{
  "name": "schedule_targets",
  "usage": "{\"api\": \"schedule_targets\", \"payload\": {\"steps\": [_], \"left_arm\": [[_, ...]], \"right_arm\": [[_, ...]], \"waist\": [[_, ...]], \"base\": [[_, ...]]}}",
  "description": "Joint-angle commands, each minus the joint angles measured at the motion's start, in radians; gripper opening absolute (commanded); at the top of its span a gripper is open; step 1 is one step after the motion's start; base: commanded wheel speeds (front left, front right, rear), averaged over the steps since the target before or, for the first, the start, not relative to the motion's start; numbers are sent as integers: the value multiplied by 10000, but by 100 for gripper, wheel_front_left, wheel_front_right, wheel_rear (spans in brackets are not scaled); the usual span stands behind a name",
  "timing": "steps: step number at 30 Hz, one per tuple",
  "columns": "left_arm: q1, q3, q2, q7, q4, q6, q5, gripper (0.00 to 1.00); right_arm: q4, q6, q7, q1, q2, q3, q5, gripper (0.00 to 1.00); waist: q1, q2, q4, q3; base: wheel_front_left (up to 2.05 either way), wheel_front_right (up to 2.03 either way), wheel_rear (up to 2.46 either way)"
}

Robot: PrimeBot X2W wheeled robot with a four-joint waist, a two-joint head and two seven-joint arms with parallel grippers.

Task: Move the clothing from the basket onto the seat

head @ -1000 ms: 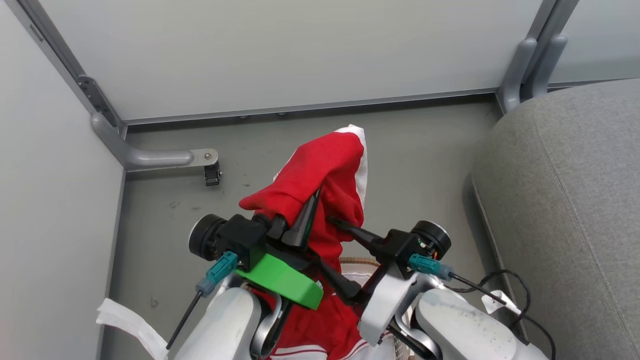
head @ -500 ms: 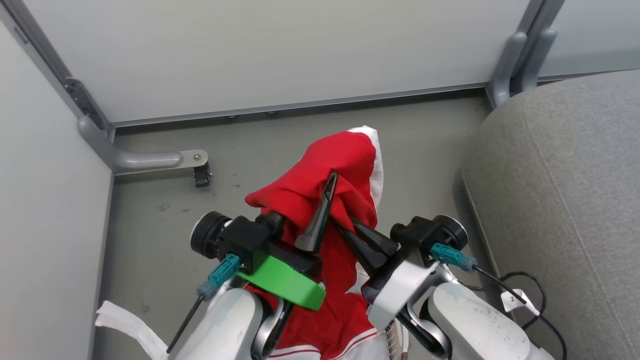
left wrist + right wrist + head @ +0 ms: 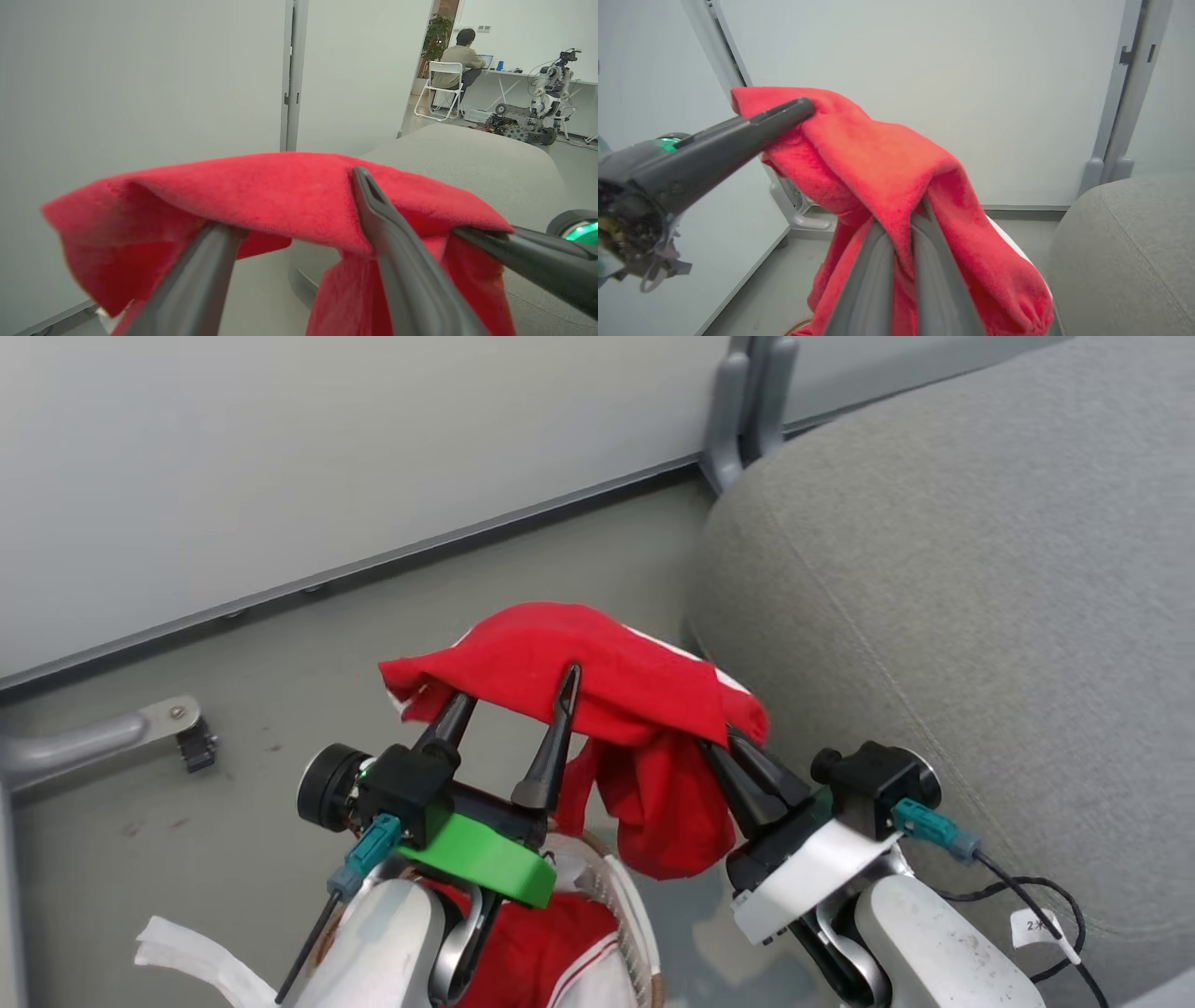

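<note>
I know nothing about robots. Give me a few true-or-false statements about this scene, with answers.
1. The right tool is shut on the clothing. True.
2. The left tool is clamped shut. False: its fingers stand apart under the draped clothing.
3. The clothing lies on the seat. False: it hangs in the air beside the seat.
4. A person sits on a chair in the background. True.

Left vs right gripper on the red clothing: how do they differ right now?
Left gripper: jaws spread wide, the clothing only draped across them; right gripper: jaws shut, pinching a fold. Left gripper sits over the floor; right gripper is beside the seat. Both hold up the same clothing.
</note>
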Motion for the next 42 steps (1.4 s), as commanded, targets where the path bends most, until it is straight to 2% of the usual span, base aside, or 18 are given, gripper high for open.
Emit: {"api": "schedule_targets", "payload": {"steps": [1, 6, 15, 19, 24, 25, 31, 37, 42], "left_arm": [[100, 61, 126, -6, 61, -28, 34, 100], [50, -65, 170, -6, 156, -29, 28, 100], [-690, -1167, 292, -6, 594, -28, -364, 100], [-850, -1429, 348, -6, 731, -28, -464, 100], [-957, -1510, 546, -5, 759, -28, -431, 100], [-936, -1411, 702, -5, 750, -28, -350, 100], [-876, -835, 1104, -5, 609, -28, -53, 100], [-1411, -950, 1446, -5, 471, -28, 147, 100], [-1915, -1089, 1628, -5, 409, -28, 218, 100]], "right_arm": [[-109, -10, -23, 136, 48, -71, -80, 0], [-407, -10, -23, 350, 125, -486, -151, 0], [-1217, -10, -23, 1073, 302, -1884, -515, 0], [-1337, -10, -23, 923, 221, -2230, -744, 0], [-1134, -12, -23, -214, -467, -2405, -1073, 0], [-850, -10, -23, -1036, -786, -2704, -1037, 0], [248, -12, -23, -3322, -1540, -3208, -1188, 0], [1782, -12, -23, -5345, -2583, -4050, -1423, 0], [3089, -10, -23, -6416, -3021, -4883, -1508, 0]], "waist": [[0, 0, -1820, 238], [0, 0, -2701, 377], [0, 0, -2932, 709], [0, 0, -2948, 928], [0, 0, -2920, 1378], [0, 0, -2910, 1665], [0, 0, -2872, 2482], [0, 0, -2154, 3522], [0, 0, -1611, 4337]], "base": [[0, 0, 0], [0, 0, 0], [0, 0, 0], [0, 0, 0], [0, 0, 0], [0, 0, 0], [0, 0, 0], [0, 0, 0], [0, 0, 0]]}}
